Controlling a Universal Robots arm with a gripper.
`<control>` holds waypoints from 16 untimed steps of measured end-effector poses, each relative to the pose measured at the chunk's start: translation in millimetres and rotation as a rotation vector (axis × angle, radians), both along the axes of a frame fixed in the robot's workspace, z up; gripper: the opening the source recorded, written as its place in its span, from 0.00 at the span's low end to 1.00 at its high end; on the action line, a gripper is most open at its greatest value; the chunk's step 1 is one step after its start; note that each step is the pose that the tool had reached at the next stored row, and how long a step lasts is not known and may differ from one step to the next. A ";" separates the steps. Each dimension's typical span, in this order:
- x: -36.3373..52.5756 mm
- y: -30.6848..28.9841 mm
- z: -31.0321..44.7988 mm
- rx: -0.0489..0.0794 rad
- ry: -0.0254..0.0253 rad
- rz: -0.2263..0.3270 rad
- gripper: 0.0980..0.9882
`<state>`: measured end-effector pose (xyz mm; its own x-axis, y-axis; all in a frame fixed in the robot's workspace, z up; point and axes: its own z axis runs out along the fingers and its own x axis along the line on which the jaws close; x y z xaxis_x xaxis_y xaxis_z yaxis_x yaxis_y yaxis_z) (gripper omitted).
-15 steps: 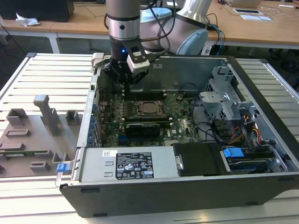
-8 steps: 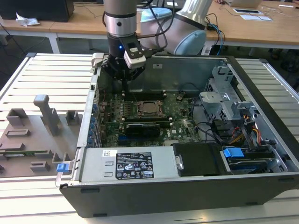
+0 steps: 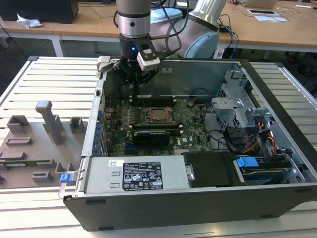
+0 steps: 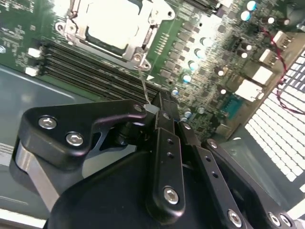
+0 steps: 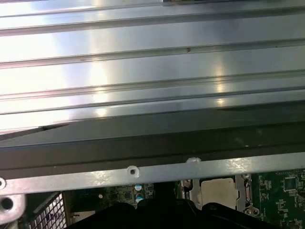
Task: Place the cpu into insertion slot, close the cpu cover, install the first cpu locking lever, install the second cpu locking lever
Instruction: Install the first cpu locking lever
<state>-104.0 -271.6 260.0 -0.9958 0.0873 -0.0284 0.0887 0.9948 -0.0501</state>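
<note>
Hand (image 4: 151,109) of the silver-grey arm hangs just above the motherboard, its fingers pinched narrow on a thin wire locking lever (image 4: 143,86) rising from the socket corner. Beneath it the pale square cpu (image 4: 114,24) sits in the insertion slot with the silver-grey cpu cover (image 4: 76,26) framing it, mid-board in the open grey computer case (image 3: 277,84). Risk: the springy lever may slip the pinch and snap back.
</note>
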 end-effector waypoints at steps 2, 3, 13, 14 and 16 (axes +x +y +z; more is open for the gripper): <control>8.5 0.1 0.0 0.000 0.0010 0.000 0.01; 11.3 0.1 -0.1 0.000 0.0013 0.000 0.01; 27.6 0.2 -0.6 0.000 0.0032 0.002 0.01; 27.7 0.2 -0.6 0.000 0.0033 0.003 0.01; 27.7 -0.4 -0.8 0.000 0.0031 0.020 0.01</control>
